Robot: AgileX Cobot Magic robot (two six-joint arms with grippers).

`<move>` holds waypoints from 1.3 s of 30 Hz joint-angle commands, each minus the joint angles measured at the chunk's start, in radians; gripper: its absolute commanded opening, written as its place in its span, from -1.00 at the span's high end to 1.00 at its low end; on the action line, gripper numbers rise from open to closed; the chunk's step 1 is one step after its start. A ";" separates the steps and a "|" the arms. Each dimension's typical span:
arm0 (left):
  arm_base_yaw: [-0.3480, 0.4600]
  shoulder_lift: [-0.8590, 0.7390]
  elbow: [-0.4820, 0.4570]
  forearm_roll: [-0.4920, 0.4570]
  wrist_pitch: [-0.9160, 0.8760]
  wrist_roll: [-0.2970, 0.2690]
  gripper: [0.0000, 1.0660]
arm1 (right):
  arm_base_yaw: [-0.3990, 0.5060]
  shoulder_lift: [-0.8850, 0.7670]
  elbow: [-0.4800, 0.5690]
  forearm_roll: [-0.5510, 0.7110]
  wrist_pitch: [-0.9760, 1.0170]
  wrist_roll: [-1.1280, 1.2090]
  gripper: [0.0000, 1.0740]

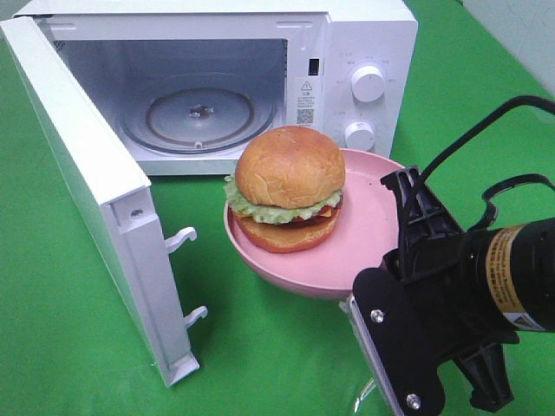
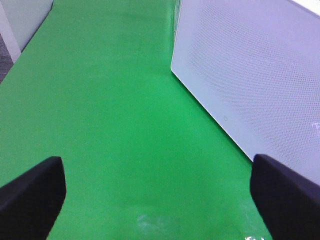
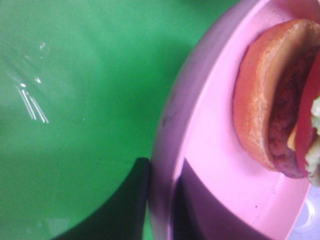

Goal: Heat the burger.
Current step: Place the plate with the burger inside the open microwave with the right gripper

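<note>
Green cloth (image 1: 69, 347), burger (image 1: 289, 186) on pink plate (image 1: 368, 230)

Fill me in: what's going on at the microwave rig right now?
The right end effector is clamped on the rim of the pink plate, which carries the burger. It holds the plate just in front of the microwave. The door is swung wide open and the glass turntable is bare, so the burger is not inside yet. The left end effector is open and holds nothing, over the green cloth beside the door.
</note>
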 commanded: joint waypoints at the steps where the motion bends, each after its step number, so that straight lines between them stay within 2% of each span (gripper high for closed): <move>1: 0.001 -0.015 -0.001 -0.007 -0.017 -0.008 -0.72 | -0.026 -0.009 -0.002 0.002 -0.073 -0.057 1.00; 8: 0.001 -0.015 -0.001 -0.007 -0.017 -0.008 -0.72 | -0.098 -0.009 -0.002 0.048 -0.172 -0.176 1.00; 15: 0.001 -0.015 -0.001 -0.007 -0.017 -0.008 -0.72 | -0.160 -0.009 -0.002 0.198 -0.259 -0.368 1.00; 16: 0.001 -0.015 -0.001 -0.007 -0.017 -0.008 -0.72 | -0.172 -0.009 -0.002 0.280 -0.273 -0.458 1.00; 19: 0.001 -0.015 -0.001 -0.007 -0.017 -0.008 -0.72 | -0.183 -0.009 -0.002 0.348 -0.286 -0.553 1.00; 20: 0.001 -0.015 -0.001 -0.007 -0.017 -0.008 -0.72 | -0.194 -0.009 -0.002 0.428 -0.297 -0.647 1.00; 23: 0.001 -0.015 -0.001 -0.007 -0.017 -0.008 -0.72 | -0.203 -0.009 -0.002 0.482 -0.297 -0.728 1.00; 25: 0.001 -0.015 -0.001 -0.007 -0.017 -0.008 -0.72 | -0.209 -0.009 -0.002 0.595 -0.297 -0.874 1.00; 28: 0.001 -0.015 -0.001 -0.007 -0.017 -0.008 -0.72 | -0.209 -0.009 -0.002 0.663 -0.297 -0.952 1.00; 29: 0.001 -0.015 -0.001 -0.007 -0.017 -0.008 -0.72 | -0.209 -0.009 -0.002 0.746 -0.297 -1.028 1.00; 32: 0.001 -0.015 -0.001 -0.007 -0.017 -0.008 -0.72 | -0.209 -0.005 -0.002 0.819 -0.297 -1.100 1.00; 33: 0.001 -0.015 -0.001 -0.007 -0.017 -0.008 -0.72 | -0.209 0.004 -0.002 0.904 -0.308 -1.175 1.00; 34: 0.001 -0.015 -0.001 -0.007 -0.017 -0.008 -0.72 | -0.209 0.004 -0.002 0.904 -0.308 -1.175 1.00; 35: 0.001 -0.015 -0.001 -0.007 -0.017 -0.008 -0.72 | -0.209 0.018 -0.002 0.956 -0.326 -1.227 1.00; 39: 0.001 -0.015 -0.001 -0.007 -0.017 -0.008 -0.72 | -0.209 0.048 -0.004 0.966 -0.350 -1.246 1.00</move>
